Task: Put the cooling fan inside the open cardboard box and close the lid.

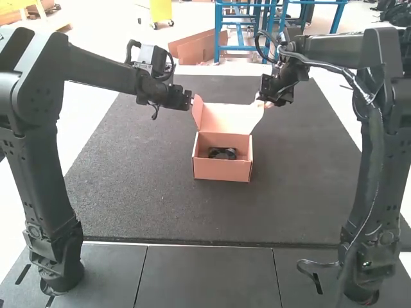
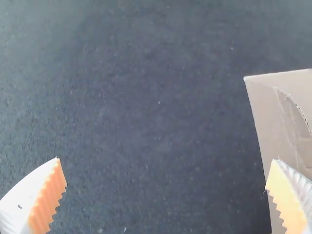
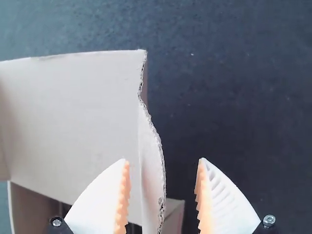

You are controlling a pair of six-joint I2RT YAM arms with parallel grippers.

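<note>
As the fan [image 1: 223,153] sits in the box [image 1: 221,169], its upright lid [image 1: 225,119] is flanked by the open left gripper [image 1: 189,101], straddled unclamped by the right gripper [image 3: 162,195], and likely needs folding down next.

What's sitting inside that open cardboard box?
A black cooling fan lies on the floor of the cardboard box. The box's front side covers the fan's near edge and the floor beside it, so that strip cannot be checked.

Black fan [image 1: 223,153] inside open box [image 1: 222,165]
</note>
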